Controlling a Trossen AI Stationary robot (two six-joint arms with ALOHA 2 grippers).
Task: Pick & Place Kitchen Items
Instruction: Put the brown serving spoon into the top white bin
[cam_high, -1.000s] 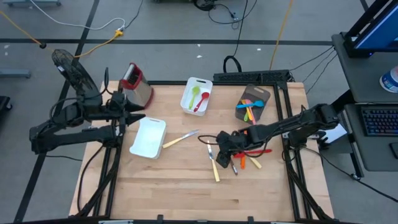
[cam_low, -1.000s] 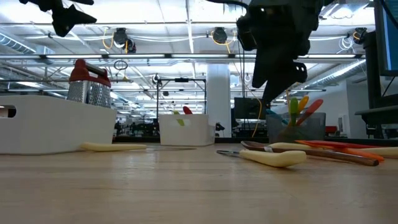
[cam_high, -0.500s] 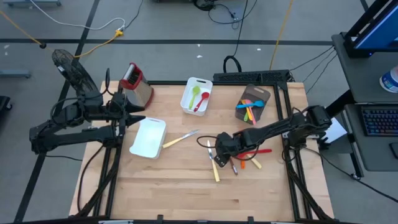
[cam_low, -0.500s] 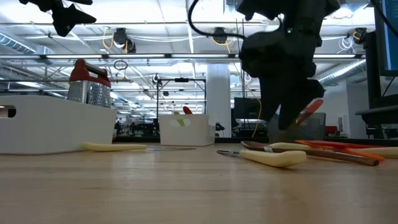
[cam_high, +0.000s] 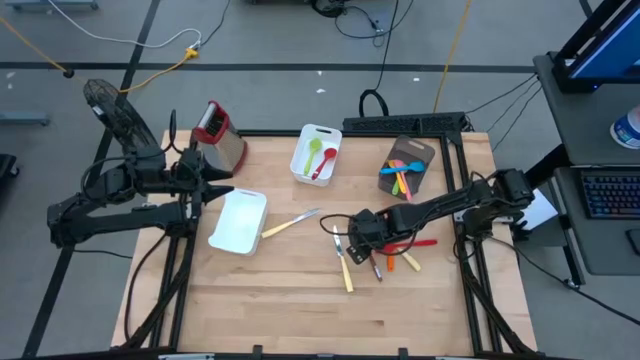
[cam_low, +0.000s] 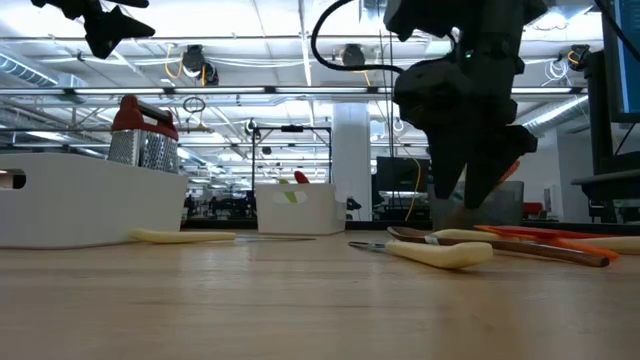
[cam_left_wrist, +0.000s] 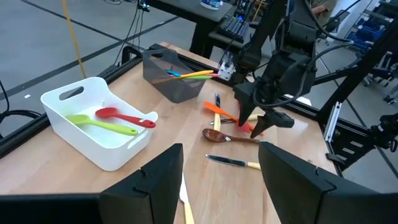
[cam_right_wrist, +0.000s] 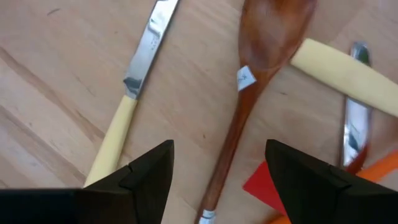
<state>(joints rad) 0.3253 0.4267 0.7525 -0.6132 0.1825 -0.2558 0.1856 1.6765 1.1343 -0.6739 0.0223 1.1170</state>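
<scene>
Right end effector spread open, empty, low over wooden spoon. Risk: knife just beside, a finger could catch it. Left end effector open, idle.

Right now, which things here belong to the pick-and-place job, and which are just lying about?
Job items:
- wooden spoon, below the open right pincer
- cream-handled knife
- red spatula and green spoon in a white tray
- coloured utensils in the grey bin

Lying about:
- box grater
- empty white tray
</scene>
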